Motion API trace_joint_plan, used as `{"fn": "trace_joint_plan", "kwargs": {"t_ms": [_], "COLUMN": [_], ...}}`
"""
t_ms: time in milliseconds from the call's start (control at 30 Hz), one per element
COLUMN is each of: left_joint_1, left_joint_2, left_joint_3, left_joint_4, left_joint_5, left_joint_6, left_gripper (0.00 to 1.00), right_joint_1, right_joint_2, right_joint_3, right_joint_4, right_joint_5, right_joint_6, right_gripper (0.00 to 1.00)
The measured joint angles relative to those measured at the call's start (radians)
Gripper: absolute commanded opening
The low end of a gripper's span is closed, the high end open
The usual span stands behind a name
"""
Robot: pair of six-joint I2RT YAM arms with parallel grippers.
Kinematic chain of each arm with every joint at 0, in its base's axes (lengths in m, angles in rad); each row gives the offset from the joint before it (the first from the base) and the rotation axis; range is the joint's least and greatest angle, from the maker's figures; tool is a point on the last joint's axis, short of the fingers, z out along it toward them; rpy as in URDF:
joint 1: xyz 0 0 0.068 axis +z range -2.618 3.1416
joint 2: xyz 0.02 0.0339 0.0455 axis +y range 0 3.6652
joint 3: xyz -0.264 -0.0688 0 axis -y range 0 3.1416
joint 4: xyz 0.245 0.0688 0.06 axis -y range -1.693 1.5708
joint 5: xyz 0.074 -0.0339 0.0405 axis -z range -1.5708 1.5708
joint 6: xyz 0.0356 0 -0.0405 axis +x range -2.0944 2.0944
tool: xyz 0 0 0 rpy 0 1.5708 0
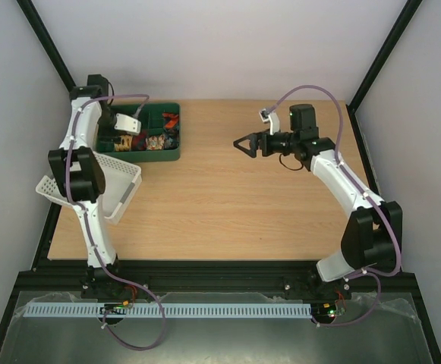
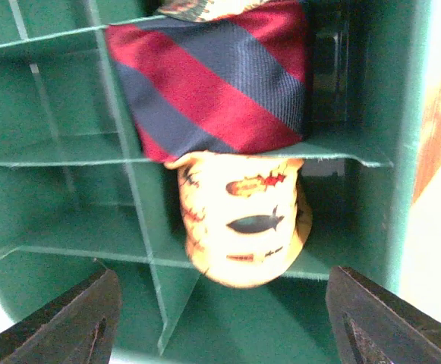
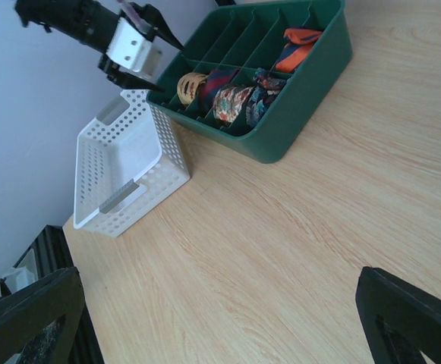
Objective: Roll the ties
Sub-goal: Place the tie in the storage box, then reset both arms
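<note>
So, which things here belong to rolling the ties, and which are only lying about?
Job:
tan-gold rolled tie
red-and-navy rolled tie
green divided tray holding them
left gripper, open above it

Lying about:
white basket, nothing visible inside
right gripper, open over the table

In the left wrist view, the red-and-navy striped rolled tie point(image 2: 212, 83) runs off the edge at 12 o'clock. A partition of the green plastic divider tray point(image 2: 341, 150) hides the 12 o'clock end of the tan-gold coiled tie point(image 2: 243, 227). Overhead, the rolled ties point(image 1: 148, 142) are too small to tell apart.
</note>
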Motion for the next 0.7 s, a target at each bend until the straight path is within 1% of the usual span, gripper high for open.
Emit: {"fn": "trace_joint_plan", "kwargs": {"t_ms": [100,167,267,400,500,633,700], "left_joint_1": [-0.001,-0.005,-0.011,-0.047,-0.104,-0.185,-0.226], "left_joint_2": [-0.063,-0.111,-0.192,-0.284,-0.331,-0.353,-0.353], "left_joint_3": [0.000,0.000,0.000,0.000,-0.003,-0.014,-0.020], "left_joint_4": [-0.010,-0.010,-0.001,0.053,0.123,0.196,0.222], "left_joint_5": [0.001,0.008,0.031,0.071,0.072,0.079,0.110], "left_joint_6": [-0.016,-0.032,-0.087,-0.217,-0.344,-0.524,-0.641], "left_gripper": [0.81,0.87,0.99,0.99,0.99,1.00,0.99], "right_joint_1": [-0.016,-0.030,-0.051,-0.089,-0.123,-0.161,-0.175], "right_joint_2": [-0.018,-0.032,-0.057,-0.097,-0.128,-0.163,-0.183], "right_joint_3": [0.000,0.000,0.000,0.002,0.008,0.026,0.027], "right_joint_4": [-0.007,-0.015,-0.020,-0.030,-0.046,-0.065,-0.074], "right_joint_5": [0.001,0.002,0.013,0.056,0.095,0.166,0.208], "right_joint_6": [-0.015,-0.026,-0.042,-0.064,-0.080,-0.099,-0.104], "right_gripper": [0.99,0.98,0.99,0.98,0.99,0.98,0.99]}}
